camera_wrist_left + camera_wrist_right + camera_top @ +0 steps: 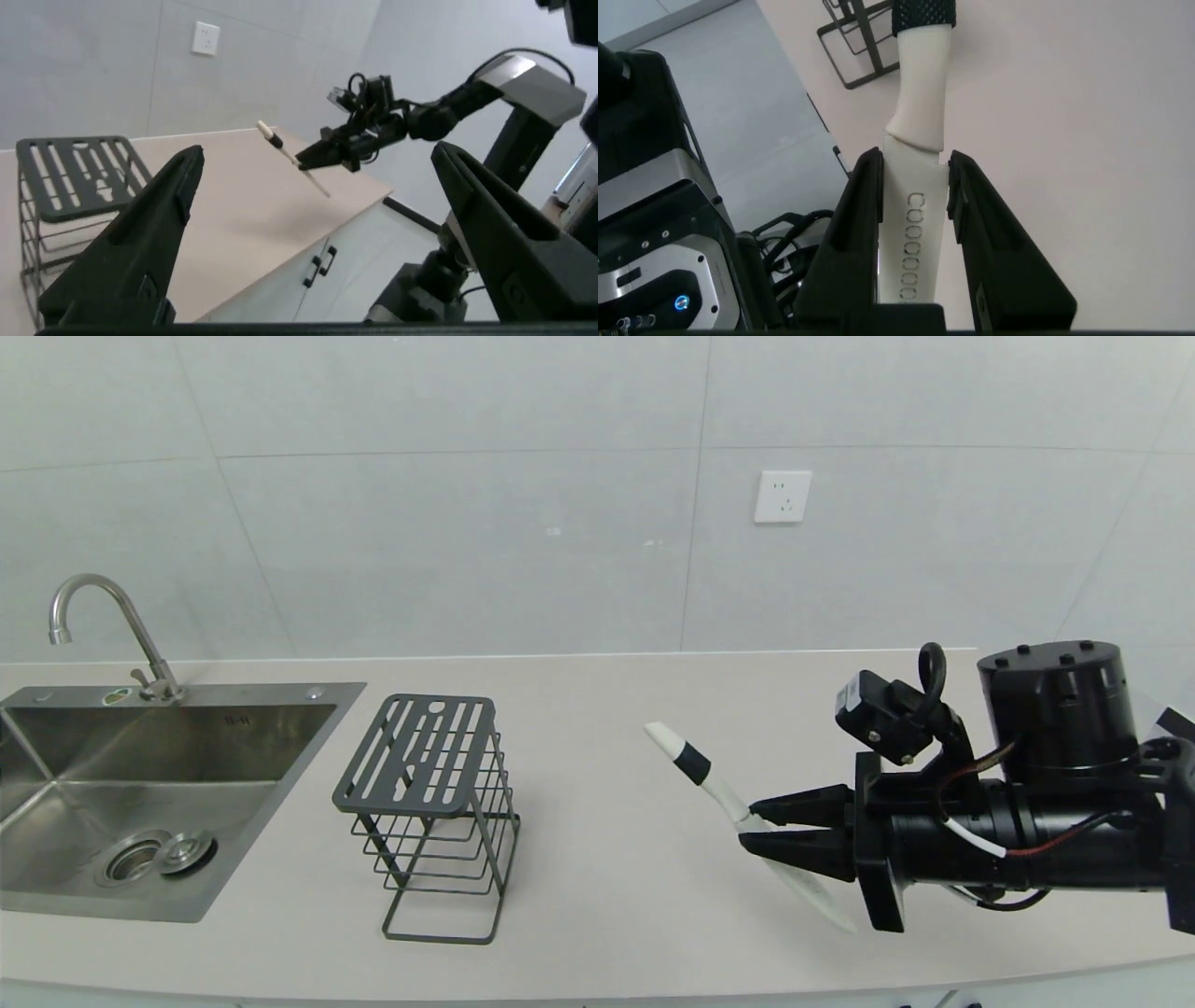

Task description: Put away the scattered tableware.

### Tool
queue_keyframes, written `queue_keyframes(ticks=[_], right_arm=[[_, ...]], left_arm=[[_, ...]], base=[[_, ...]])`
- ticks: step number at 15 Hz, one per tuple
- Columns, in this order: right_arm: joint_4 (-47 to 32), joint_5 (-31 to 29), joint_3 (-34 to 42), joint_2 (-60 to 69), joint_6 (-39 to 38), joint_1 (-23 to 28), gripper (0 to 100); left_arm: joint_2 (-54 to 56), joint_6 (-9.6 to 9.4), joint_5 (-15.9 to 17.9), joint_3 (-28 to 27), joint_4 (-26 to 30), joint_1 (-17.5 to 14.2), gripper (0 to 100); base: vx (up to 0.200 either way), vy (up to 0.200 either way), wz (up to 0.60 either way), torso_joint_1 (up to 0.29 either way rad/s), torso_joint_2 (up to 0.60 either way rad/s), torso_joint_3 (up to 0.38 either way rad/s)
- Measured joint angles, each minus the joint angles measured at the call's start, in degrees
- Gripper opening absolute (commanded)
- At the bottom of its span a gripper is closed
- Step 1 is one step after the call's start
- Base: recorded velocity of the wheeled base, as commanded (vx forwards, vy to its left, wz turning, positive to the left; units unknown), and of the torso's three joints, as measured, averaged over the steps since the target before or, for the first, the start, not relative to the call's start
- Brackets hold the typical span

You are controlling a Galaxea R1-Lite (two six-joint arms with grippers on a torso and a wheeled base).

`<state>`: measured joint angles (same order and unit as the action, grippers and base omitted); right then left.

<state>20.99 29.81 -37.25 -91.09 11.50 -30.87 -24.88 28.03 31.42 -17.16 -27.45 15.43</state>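
Note:
A white knife [714, 786] with a black band on its handle hangs tilted above the counter's right part. Its handle points toward the back left. My right gripper [752, 823] is shut on the blade just behind the handle. The right wrist view has the two fingers [868, 201] pressed on either side of the knife [917, 140]. A dark wire rack [425, 803] stands on the counter to the left of the knife. My left gripper [316, 154] is open with nothing between its fingers, off the counter's front, facing the rack [75, 177] and the knife [280, 145].
A steel sink [56, 747] with a faucet [103, 616] lies at the far left. A wall socket [782, 497] sits on the tiled wall behind. Bare counter [597, 859] lies between rack and knife; its front edge runs close below.

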Motion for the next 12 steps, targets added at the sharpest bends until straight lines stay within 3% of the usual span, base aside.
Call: queue_keyframes(ticks=[2,3,5,6,8,12], right_arm=[[-0.02,0.05,-0.21,0.02,0.0,0.13,0],[0.0,0.05,-0.32,0.02,0.0,0.13,0],[0.0,0.07,-0.39,0.02,0.05,-0.09,0],[0.0,0.07,-0.48,0.02,0.1,-0.09,0],[0.18,0.07,-0.69,0.02,0.1,-0.11,0],[1.21,1.15,-0.83,-0.12,0.0,-0.35,0]], left_arm=[[-9.79,-1.29,0.09,0.5,-11.39,1.84,100],[-14.47,-3.49,0.24,1.34,-16.71,3.8,100],[-23.56,-10.54,0.57,3.47,-24.27,8.95,100],[-26.66,-13.2,0.71,4.18,-25.76,11.04,100],[-31.62,-15.03,0.77,4.77,-26.62,13.73,100],[-40.25,-21.3,0.72,2.45,-27.1,14.6,100]], base=[[0.0,0.0,0.0,0.0,0.0,0.0],[0.0,0.0,0.0,0.0,0.0,0.0],[0.0,0.0,0.0,0.0,0.0,0.0],[0.0,0.0,0.0,0.0,0.0,0.0],[0.0,0.0,0.0,0.0,0.0,0.0],[0.0,0.0,0.0,0.0,0.0,0.0]])
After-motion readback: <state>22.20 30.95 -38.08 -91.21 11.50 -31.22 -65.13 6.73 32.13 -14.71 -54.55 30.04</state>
